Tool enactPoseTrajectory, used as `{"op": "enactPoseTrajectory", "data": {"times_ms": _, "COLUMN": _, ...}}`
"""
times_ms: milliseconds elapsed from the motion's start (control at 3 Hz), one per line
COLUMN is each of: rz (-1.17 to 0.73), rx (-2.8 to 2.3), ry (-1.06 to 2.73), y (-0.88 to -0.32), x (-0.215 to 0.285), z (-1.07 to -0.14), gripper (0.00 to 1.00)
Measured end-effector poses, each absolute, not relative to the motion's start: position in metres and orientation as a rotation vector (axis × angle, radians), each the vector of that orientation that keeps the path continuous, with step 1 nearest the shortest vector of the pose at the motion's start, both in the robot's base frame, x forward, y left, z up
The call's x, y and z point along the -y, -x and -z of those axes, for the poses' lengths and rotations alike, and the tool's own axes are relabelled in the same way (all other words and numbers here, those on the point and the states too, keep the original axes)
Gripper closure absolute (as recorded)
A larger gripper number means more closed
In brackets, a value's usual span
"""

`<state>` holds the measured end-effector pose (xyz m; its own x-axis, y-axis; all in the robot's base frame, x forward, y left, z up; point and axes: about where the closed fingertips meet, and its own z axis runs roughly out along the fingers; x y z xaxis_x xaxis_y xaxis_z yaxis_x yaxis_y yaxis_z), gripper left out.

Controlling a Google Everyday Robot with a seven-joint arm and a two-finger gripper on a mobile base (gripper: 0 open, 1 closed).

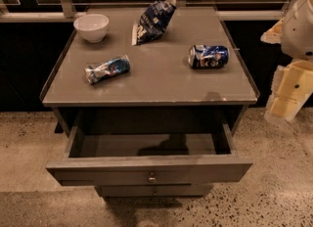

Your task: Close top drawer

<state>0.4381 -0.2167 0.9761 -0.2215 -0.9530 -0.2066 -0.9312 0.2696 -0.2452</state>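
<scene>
- Camera view: top drawer (149,169) at 6 o'clock of the frame, pulled well out from the cabinet (161,81). Its inside is open to view.
- Small round knob (152,177) at centre of the drawer front. Nothing is touching it.
- Lower drawer (154,190) just below, pushed in further than the top one.
- My gripper (286,96) is at 3 o'clock of the frame, off the cabinet's right side and well apart from the drawer. The pale yellow block is probably it, partly cut off by the edge.
- Jaws: fully open.
- On the cabinet top: white bowl (91,27) at 11 o'clock, upright.
- Blue chip bag (152,21) at 12 o'clock, near the back edge.
- Blue can (209,56) at 2 o'clock, lying on its side.
- Crumpled blue packet (107,69) at 9 o'clock, lying flat.
- Speckled floor (274,192) around the cabinet.
</scene>
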Motion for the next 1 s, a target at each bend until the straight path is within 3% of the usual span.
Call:
{"op": "enactPoseTrajectory", "data": {"times_ms": 667, "rz": 0.069, "rx": -2.231, "ry": 1.690, "y": -0.432, "x": 0.217, "z": -0.959, "gripper": 0.00}}
{"op": "enactPoseTrajectory", "data": {"times_ms": 1000, "rz": -0.045, "rx": -2.259, "ry": 1.601, "y": -0.416, "x": 0.225, "z": -0.917, "gripper": 0.00}}
